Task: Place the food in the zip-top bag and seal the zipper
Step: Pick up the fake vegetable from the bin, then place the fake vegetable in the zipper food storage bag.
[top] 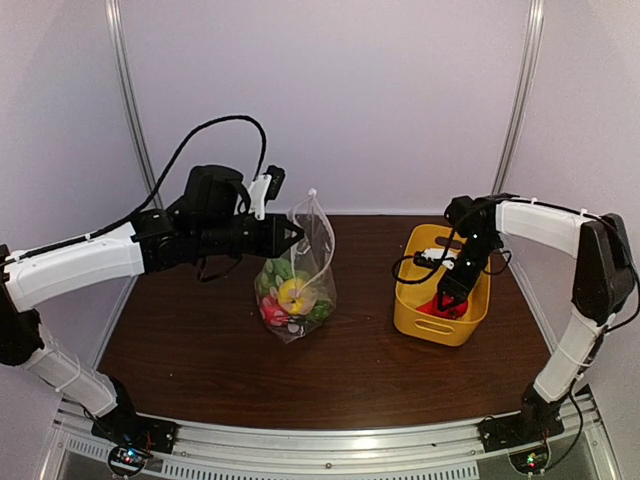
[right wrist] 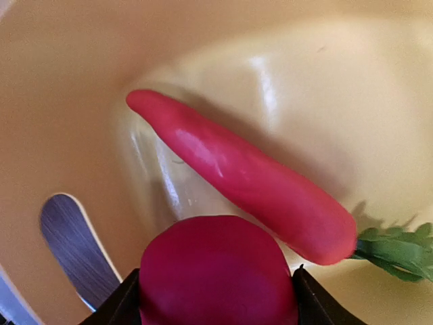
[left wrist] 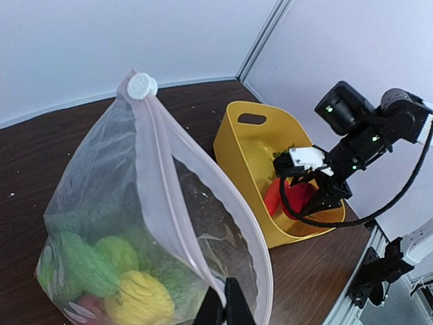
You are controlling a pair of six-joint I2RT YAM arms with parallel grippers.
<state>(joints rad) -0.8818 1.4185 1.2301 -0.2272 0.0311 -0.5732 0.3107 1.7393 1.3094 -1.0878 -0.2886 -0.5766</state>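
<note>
The clear zip-top bag (top: 318,262) (left wrist: 101,176) stands upright at mid-table with its mouth open. It holds a yellow lemon (top: 293,295) (left wrist: 141,298), green pieces (left wrist: 81,261) and something pink-red low down. My left gripper (top: 292,235) (left wrist: 225,303) is shut on the bag's rim by the zipper (left wrist: 166,183). My right gripper (top: 450,297) (right wrist: 216,288) is down inside the yellow basket (top: 440,328), shut on a round red food piece (right wrist: 216,267); apple or pepper, I cannot tell. The orange-red carrot (right wrist: 243,179) with green leaves lies on the basket floor just beyond it.
The basket (left wrist: 233,145) (right wrist: 304,81) stands right of the bag on the brown table (top: 200,340), with a handle slot (right wrist: 71,240) in its wall. A white round cap (left wrist: 142,86) sits at the top end of the bag's rim. White walls close the back and sides.
</note>
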